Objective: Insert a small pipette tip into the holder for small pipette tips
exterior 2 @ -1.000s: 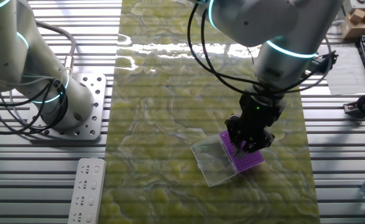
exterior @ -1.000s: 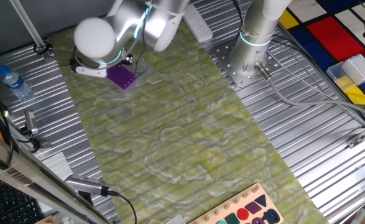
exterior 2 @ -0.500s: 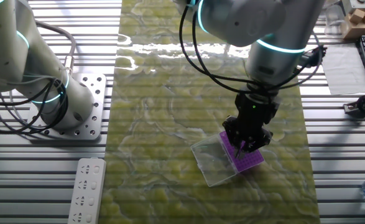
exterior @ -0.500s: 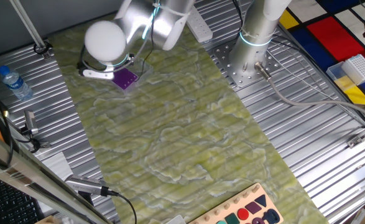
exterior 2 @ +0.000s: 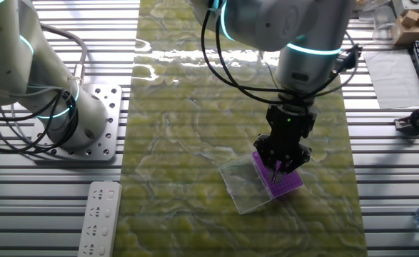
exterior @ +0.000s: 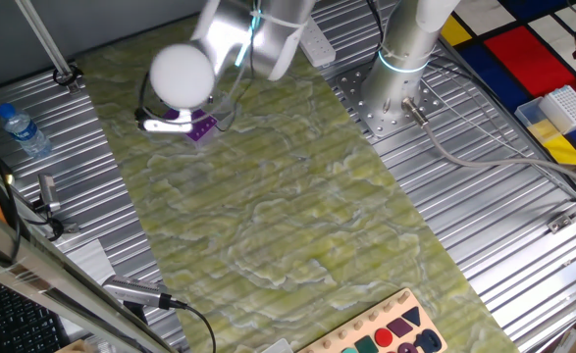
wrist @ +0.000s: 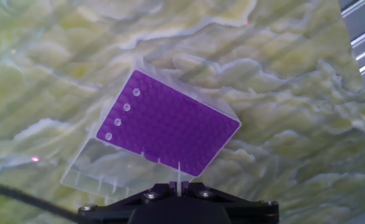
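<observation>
One tip [wrist: 179,175] pinched in tool [wrist: 180,186]

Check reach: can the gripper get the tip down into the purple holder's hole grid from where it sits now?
Probably yes. The gripper hangs right over the purple holder, tip pinched between its fingers and pointing at the near edge. The clear cover lies open to the side, so nothing shows between tip and holes.

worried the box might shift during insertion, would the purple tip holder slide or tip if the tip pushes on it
The purple tip holder looks small, flat and thin-walled, so probably light and apt to slide on the mat. Its low, wide shape makes tipping unlikely. The tip in the gripper looks thin, likely bendable.
</observation>
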You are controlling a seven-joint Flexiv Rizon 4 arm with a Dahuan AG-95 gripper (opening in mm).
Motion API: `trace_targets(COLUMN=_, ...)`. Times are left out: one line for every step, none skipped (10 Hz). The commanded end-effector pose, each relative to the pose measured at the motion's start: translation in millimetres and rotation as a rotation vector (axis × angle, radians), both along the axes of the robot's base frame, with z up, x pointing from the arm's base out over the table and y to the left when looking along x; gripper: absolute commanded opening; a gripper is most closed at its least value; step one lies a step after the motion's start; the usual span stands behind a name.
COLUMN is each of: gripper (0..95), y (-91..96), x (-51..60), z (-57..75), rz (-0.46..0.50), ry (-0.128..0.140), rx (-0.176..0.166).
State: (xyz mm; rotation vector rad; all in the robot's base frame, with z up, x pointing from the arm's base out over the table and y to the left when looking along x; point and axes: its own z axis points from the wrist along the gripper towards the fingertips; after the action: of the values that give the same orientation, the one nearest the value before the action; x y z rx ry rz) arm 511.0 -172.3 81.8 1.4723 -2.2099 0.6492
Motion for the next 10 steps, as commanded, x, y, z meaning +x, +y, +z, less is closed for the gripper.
trace_targets(gripper=0.0, y=-0.4, x=-0.1, z=0.5, rz=0.027, ry=0.006, rx=-0.010)
trace_targets(gripper=0.0, y=-0.5, x=-0.2, z=0.4, rz=0.033, ry=0.007, rx=-0.010)
trace_targets(gripper=0.0, y=-0.5, x=-0.2, z=0.4, rz=0.037, ry=0.006, rx=-0.011)
trace_targets(gripper=0.0, y=-0.5, x=-0.2, z=0.4, rz=0.038, ry=0.004, rx=-0.011)
trace_targets(gripper=0.0, y=-0.6, x=-0.2, z=0.5, rz=0.043, ry=0.007, rx=-0.011)
trace_targets(gripper=0.0, y=-1.3, x=0.0, z=0.8, rz=0.047, ry=0.008, rx=-0.012)
trace_targets(gripper=0.0, y=-2.0, x=0.3, z=1.0, rz=0.051, ry=0.010, rx=-0.012)
trace_targets(gripper=0.0, y=-4.0, x=1.4, z=0.7, rz=0.071, ry=0.021, rx=-0.008)
trace_targets(gripper=0.0, y=-6.8, x=3.2, z=0.1, rz=0.087, ry=0.030, rx=-0.003)
trace_targets(gripper=0.0, y=-7.7, x=4.3, z=-0.1, rz=0.095, ry=0.036, rx=-0.002)
